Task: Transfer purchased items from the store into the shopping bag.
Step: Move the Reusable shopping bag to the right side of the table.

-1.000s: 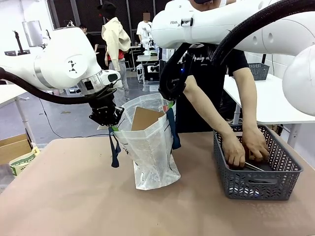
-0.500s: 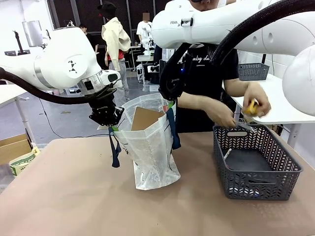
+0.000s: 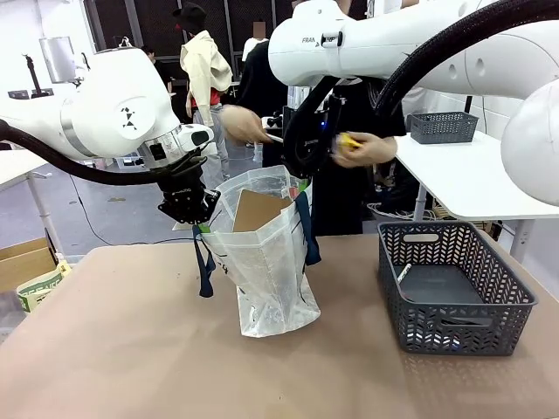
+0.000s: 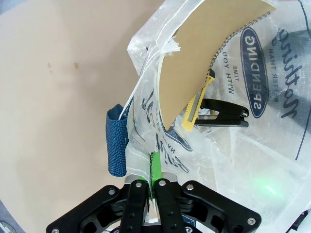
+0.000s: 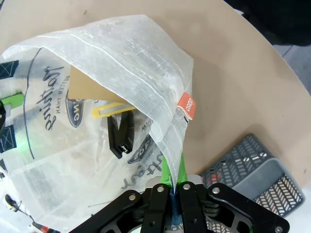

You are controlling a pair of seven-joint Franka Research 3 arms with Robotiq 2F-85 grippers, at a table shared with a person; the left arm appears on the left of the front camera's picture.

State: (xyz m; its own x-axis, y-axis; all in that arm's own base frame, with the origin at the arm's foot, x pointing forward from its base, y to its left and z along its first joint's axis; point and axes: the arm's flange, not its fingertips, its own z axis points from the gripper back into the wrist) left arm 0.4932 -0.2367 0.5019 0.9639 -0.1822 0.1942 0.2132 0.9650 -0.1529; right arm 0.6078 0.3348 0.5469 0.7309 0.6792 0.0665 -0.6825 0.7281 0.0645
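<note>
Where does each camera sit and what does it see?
Front view: between the arms, facing the person across the table; left arm, right arm show.
Left wrist view: left arm, along its fingers into the shopping bag.
Right wrist view: right arm, along its fingers at the bag's rim.
All share the bag.

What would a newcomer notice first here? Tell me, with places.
The shopping bag stands in the middle, its mouth held open by the left gripper and right gripper, each pinching a rim, with a brown cardboard sheet sticking out. Behind it, the person's hand holds a yellow item; the grey basket sits at the right.
</note>
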